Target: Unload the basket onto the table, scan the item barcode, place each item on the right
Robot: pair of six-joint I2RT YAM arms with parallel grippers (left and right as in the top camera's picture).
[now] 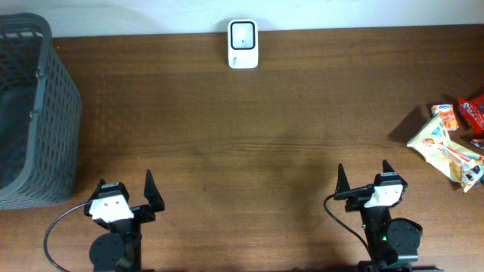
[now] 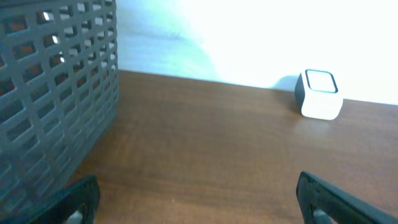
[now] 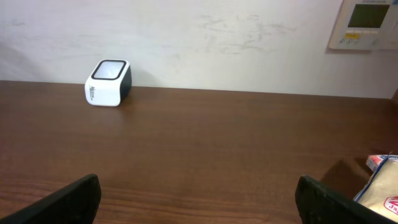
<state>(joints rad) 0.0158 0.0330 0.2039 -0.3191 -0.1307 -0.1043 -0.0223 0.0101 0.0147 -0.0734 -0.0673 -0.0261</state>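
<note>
At the near edge of the table (image 1: 249, 143), spreads left gripper (image 1: 125, 181) and right gripper (image 1: 363, 168) wide, holding nothing. Leaves bare wood between them and the scanner (image 1: 243, 44) at the far edge. Finds snack packets (image 1: 445, 149) heaped at the right edge, basket (image 1: 64, 113) at the left.

White scanner (image 1: 243, 44) far edge, snack packets (image 1: 446, 147) right

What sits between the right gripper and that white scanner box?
Nothing: only bare wooden table runs from the right gripper to the barcode scanner, clearest in the overhead view.
</note>
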